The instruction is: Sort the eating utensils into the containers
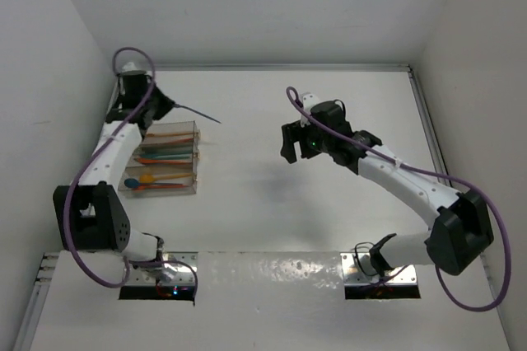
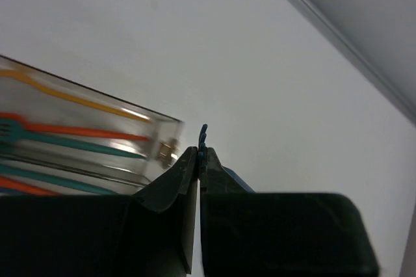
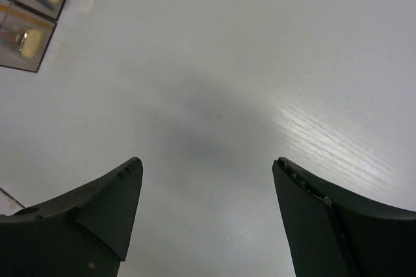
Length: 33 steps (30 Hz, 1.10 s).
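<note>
My left gripper (image 1: 169, 106) is shut on a thin dark blue utensil (image 1: 199, 114) and holds it in the air just behind the containers (image 1: 198, 166). The utensil sticks out to the right. In the left wrist view its tip (image 2: 203, 134) pokes out between my closed fingers (image 2: 175, 179). The clear bins (image 2: 166, 150) hold several orange, teal and blue utensils (image 1: 160, 155), which also show in the left wrist view (image 2: 71, 135). My right gripper (image 1: 288, 145) is open and empty above bare table at mid-table (image 3: 207, 166). A corner of the bins (image 3: 26, 23) shows at its top left.
White walls close in the table on the left, back and right. A metal rail (image 1: 280, 67) runs along the back edge and shows in the left wrist view (image 2: 338, 36). The arm bases sit on metal plates (image 1: 383, 273) at the near edge.
</note>
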Tool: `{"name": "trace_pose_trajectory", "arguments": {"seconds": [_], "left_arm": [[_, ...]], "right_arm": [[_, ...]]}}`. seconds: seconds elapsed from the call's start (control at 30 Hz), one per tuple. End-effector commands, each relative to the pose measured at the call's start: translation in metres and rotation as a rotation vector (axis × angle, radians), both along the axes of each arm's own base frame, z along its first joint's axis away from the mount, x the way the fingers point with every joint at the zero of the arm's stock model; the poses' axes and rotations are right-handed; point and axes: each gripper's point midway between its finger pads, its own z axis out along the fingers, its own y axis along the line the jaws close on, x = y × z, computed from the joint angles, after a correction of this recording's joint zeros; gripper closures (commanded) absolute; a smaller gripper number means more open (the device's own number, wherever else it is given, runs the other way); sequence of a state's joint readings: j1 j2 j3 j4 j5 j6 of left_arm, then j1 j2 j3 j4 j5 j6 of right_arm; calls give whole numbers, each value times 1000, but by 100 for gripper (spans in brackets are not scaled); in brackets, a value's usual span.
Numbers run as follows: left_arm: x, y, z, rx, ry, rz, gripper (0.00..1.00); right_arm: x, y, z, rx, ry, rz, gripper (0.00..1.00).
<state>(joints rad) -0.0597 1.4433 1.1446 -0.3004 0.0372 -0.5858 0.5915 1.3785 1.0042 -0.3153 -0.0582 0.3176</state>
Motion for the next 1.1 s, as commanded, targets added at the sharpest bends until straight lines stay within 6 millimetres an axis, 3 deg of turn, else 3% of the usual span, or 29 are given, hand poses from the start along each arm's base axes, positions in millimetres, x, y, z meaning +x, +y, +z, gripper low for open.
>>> {"name": "trace_pose_trajectory", "arguments": {"seconds": [0.0,0.03,0.2,0.43,0.67,0.73,0.83,0.9,0.93,1.0,1.03,1.07], "left_arm": [[-11,72,6,27,16,203,100],[-15,101,2,23,28,273,100],[-25,159,-29,6,90,425,100],[-13,173,-54,-13,103,491,100],[-3,160,-90,-84,176,438,100],[-6,157,-92,-91,188,431,87],[-10,152,-78,-89,162,405,53],[-13,148,-68,-90,161,389,44],[-12,145,-53,-76,133,373,40],[-15,132,-39,-49,125,326,32],[-14,117,-20,-28,86,286,29],[-20,106,-15,-7,100,257,27]], "right_arm": [[0,-19,6,-51,-57,-58,19],[-1,-21,10,-47,-68,-60,19],[-13,-29,1,-62,-59,-55,19],[-23,-36,-6,-82,-45,-45,18],[-32,-45,-14,-108,-24,-54,18],[-32,-47,-14,-112,-24,-62,18],[-31,-52,-11,-115,-40,-89,16],[-29,-57,-7,-123,-58,-121,16],[-28,-60,-6,-127,-61,-137,15],[-25,-68,0,-140,-88,-181,13],[-24,-72,2,-145,-92,-206,10],[-23,-79,8,-153,-116,-241,8]]}}
